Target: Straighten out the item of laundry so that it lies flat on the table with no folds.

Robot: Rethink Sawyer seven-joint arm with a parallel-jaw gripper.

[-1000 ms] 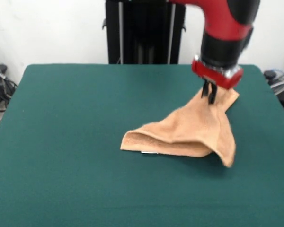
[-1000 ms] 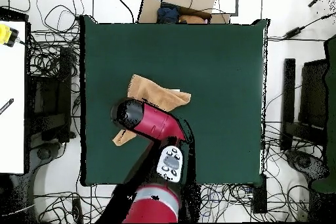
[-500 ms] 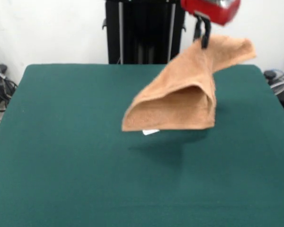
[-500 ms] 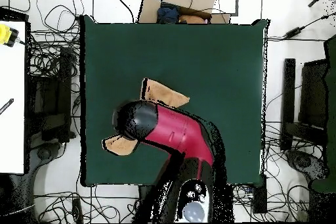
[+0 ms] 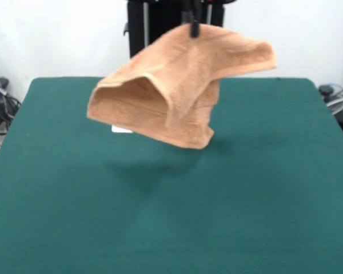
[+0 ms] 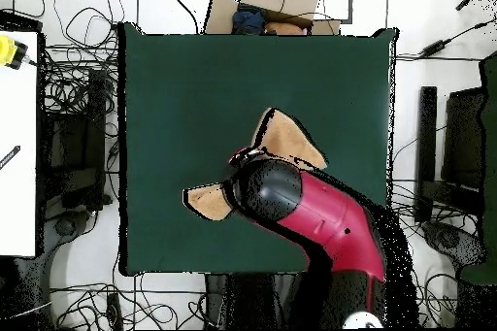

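Front view first: nearest me is bare green table (image 5: 171,228), a soft shadow on it below the towel (image 5: 171,91), which hangs clear of the cloth, bunched and sagging open like a pouch. A small white label (image 5: 121,129) peeks under its lower edge. The gripper (image 5: 192,25) is mostly cut off at the top; its dark tips are pinched on the towel's upper edge. Behind stands the black pedestal (image 5: 160,28). From overhead, the red arm (image 6: 311,211) covers most of the towel (image 6: 283,140). Cables (image 6: 68,84) lie beside the table (image 6: 194,75).
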